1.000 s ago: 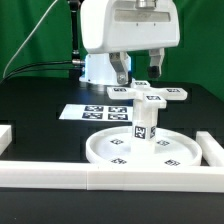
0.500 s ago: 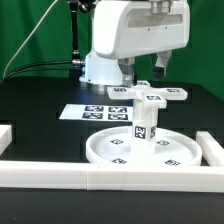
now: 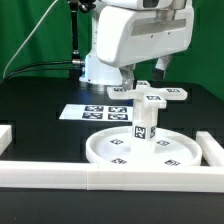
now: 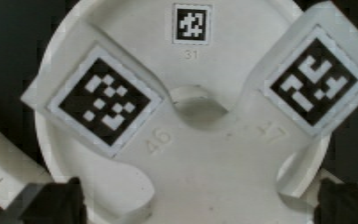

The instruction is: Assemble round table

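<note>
As rails [image 3: 60,172] fence disc [image 3: 105,148], leg [image 3: 143,126] stands.

The disc [image 3: 100,150], leg [image 3: 143,122] and foot [image 3: 170,94] look like smooth white plastic with a faint sheen. The desk [image 3: 40,125] is matt black, the arm's shell [image 3: 140,40] is glossy white plastic, and the backdrop [image 3: 30,35] is green cloth.

Exterior view: camera off arm, in front of bench [image 3: 40,125], raised a little, tilted down, facing arm base and green backdrop [image 3: 30,40]. Mid range; white rail [image 3: 100,178] nearest lens.

Wrist view: camera on wrist, aimed straight down between fingers [image 4: 34,200]. Very close; cross-shaped foot [image 4: 185,140] fills frame.

Shared part: tagged top face of cross-shaped foot [image 3: 160,96]. Disc and parts of rails in both views too.
</note>
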Controlling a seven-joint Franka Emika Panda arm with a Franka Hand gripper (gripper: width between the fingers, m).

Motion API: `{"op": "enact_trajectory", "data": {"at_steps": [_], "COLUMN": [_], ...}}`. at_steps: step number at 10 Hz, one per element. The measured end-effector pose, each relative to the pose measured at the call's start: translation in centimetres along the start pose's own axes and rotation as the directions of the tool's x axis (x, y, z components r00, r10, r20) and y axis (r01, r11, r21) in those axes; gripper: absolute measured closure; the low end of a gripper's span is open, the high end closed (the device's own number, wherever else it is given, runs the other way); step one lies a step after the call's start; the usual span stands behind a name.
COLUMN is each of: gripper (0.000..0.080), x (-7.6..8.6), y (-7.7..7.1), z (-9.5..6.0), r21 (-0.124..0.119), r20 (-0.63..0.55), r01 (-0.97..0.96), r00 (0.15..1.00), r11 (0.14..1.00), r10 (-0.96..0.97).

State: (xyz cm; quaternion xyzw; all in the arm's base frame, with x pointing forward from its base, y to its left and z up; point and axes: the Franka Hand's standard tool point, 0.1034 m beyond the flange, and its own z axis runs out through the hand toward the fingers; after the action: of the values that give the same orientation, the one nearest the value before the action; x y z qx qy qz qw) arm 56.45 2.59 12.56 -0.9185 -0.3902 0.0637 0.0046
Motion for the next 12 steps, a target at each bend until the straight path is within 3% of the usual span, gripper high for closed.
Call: {"op": "enact_trajectory", "data": {"at_steps": [7, 12], "gripper": [0.0151, 0.0151], "x": [0.1, 0.7], "y": [0.4, -0.4], "z": [0.9, 1.6], "r21": [0.003, 0.01], "r20": [0.004, 0.008], "r01": [-0.007, -0.009], "r00": [1.0, 1.0], "r11": [1.0, 1.0], "r10": [0.007, 0.009]}}
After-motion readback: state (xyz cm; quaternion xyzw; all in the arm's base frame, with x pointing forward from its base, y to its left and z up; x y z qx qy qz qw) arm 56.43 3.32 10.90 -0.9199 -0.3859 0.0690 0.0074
